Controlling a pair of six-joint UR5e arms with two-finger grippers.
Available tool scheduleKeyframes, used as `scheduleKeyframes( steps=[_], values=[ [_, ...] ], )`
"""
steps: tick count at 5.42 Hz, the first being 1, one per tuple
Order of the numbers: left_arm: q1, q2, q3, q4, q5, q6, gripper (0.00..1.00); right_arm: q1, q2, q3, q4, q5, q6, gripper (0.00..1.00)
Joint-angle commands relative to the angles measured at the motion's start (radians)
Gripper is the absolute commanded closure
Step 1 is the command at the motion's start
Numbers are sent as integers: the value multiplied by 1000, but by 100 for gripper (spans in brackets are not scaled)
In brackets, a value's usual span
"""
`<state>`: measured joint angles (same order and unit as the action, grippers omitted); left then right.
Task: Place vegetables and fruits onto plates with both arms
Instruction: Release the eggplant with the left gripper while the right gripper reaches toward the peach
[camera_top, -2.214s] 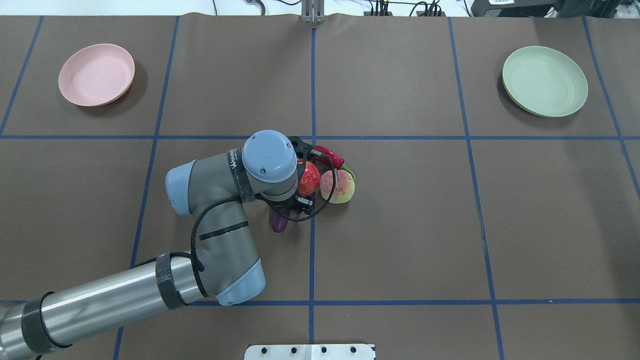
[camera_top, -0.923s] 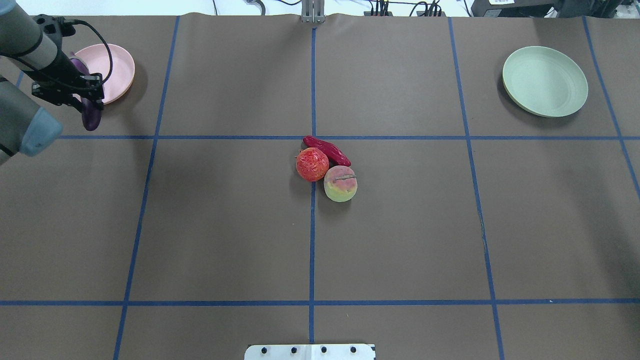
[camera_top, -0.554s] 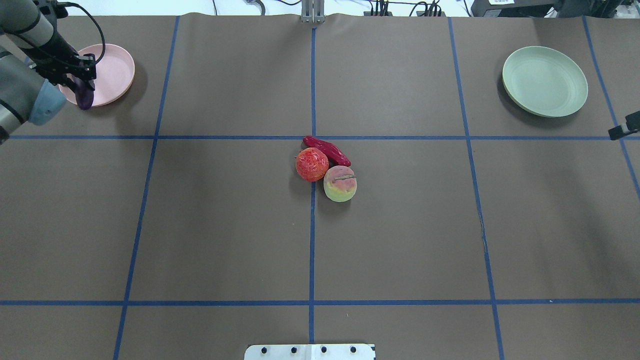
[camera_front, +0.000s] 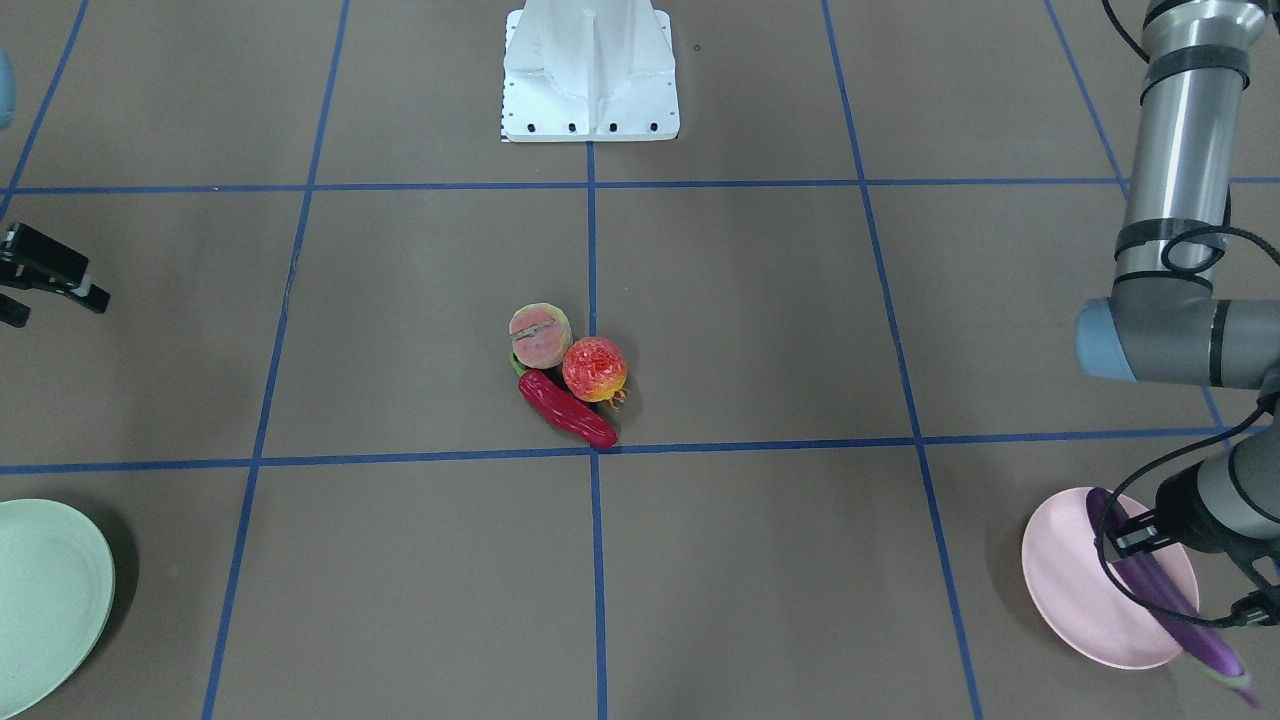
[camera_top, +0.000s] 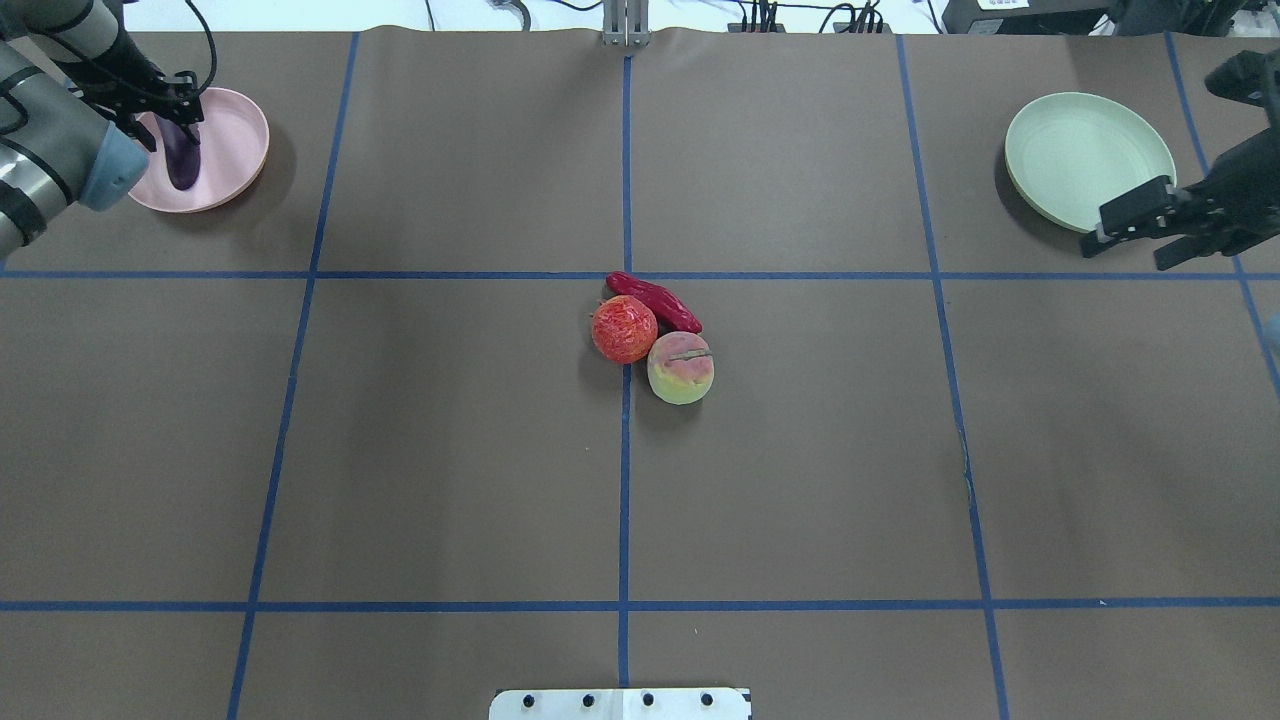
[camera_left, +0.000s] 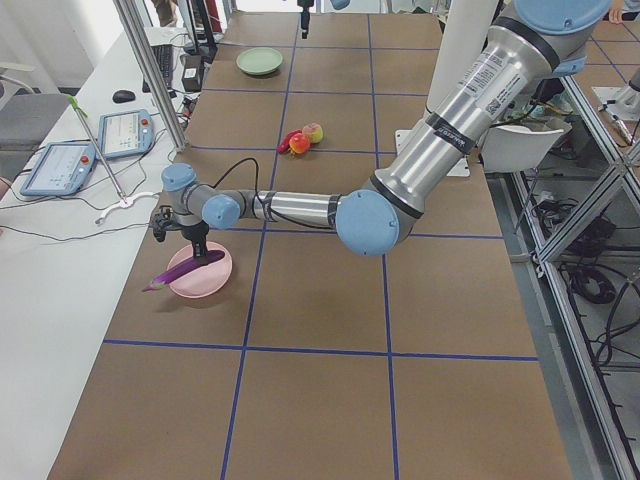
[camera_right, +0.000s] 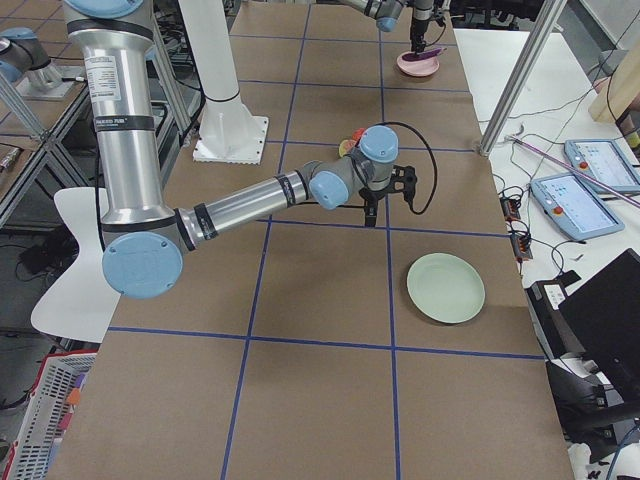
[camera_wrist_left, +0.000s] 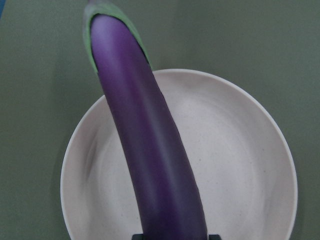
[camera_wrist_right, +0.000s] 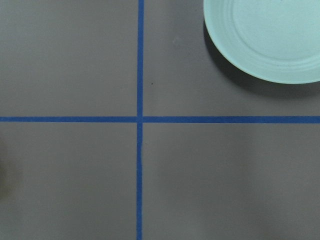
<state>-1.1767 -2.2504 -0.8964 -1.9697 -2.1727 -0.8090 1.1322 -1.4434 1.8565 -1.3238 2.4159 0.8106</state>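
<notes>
Holding eggplant (camera_top: 183, 160) slantwise over pink plate (camera_top: 235, 140) (stem end past rim) — our left pincer (camera_top: 172, 118) clamped on it. Our right pincer (camera_top: 1122, 255) spread, empty, beside green plate (camera_top: 1085, 160). Peach (camera_top: 680, 368), pomegranate (camera_top: 624, 328), chili (camera_top: 655, 300) clustered mid-table (camera_top: 400, 450).

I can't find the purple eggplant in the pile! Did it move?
Yes. The eggplant travelled left and farther out; the left gripper now holds it over the pink plate, which stayed put.
</notes>
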Motion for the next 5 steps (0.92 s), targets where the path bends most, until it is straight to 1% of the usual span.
scheduleKeyframes(
  steps=[1,2,3,4,5],
  values=[
    [2,-21,-24,-23,2,-75,0,-188,131,6,0,-123,279,0],
    [11,-28,-65,-24,-1,-125,0,-250,179,7,0,-173,373,0],
    [12,-28,-82,-24,-21,-143,0,-325,239,4,0,-242,478,0],
    [32,-28,-107,-26,-28,-191,0,-436,306,-6,-2,-361,604,0],
    [46,-28,-108,-29,-29,-193,0,-527,352,-23,0,-480,766,0]
  ],
)
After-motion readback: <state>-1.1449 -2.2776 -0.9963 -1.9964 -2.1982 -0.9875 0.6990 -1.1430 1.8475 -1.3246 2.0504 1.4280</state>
